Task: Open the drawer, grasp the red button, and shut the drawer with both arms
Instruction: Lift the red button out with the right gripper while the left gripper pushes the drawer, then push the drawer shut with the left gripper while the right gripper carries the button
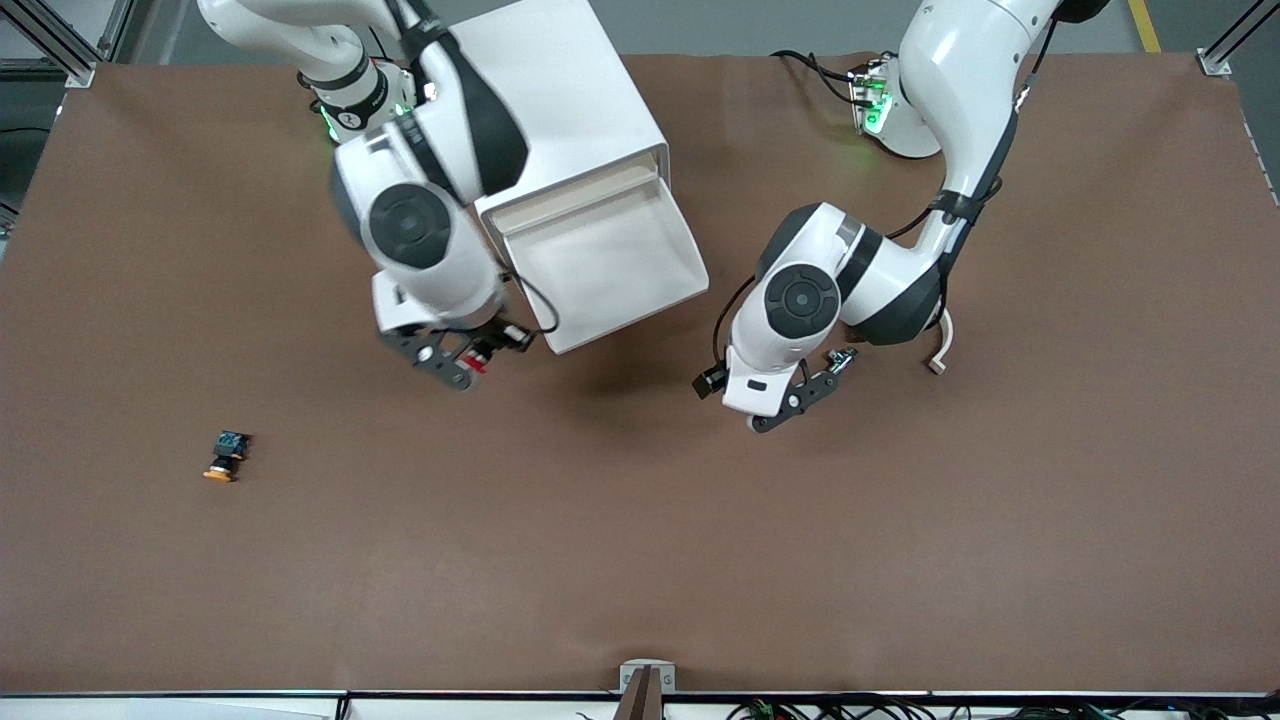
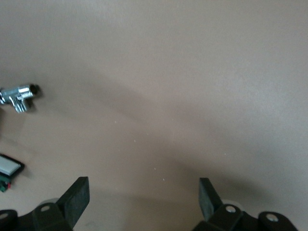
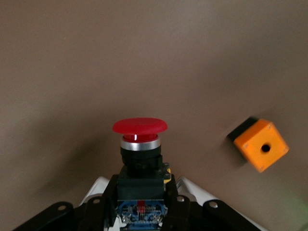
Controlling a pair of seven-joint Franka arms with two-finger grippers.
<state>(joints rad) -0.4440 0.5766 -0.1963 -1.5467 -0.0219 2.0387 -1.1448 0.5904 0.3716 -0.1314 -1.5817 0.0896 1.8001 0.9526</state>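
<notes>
The top drawer (image 1: pixel 600 262) of the white cabinet (image 1: pixel 560 110) stands pulled out and shows nothing in it. My right gripper (image 1: pixel 468 357) hangs over the table beside the open drawer's front corner, shut on the red-capped button (image 1: pixel 480 360). In the right wrist view the button (image 3: pixel 140 144) sits between the closed fingers (image 3: pixel 108 195), its red cap pointing away from the gripper (image 3: pixel 140 195). My left gripper (image 1: pixel 806 392) is open and empty over bare table toward the left arm's end, its fingers (image 2: pixel 77 197) wide apart around the gripper's middle (image 2: pixel 143 198).
A yellow-orange-capped button (image 1: pixel 226 456) lies on the brown table (image 1: pixel 640 560) toward the right arm's end. An orange cube with a hole (image 3: pixel 262 145) shows in the right wrist view. A small chrome fitting (image 2: pixel 19 96) lies near the left gripper. A white hook-shaped piece (image 1: pixel 940 352) lies by the left arm.
</notes>
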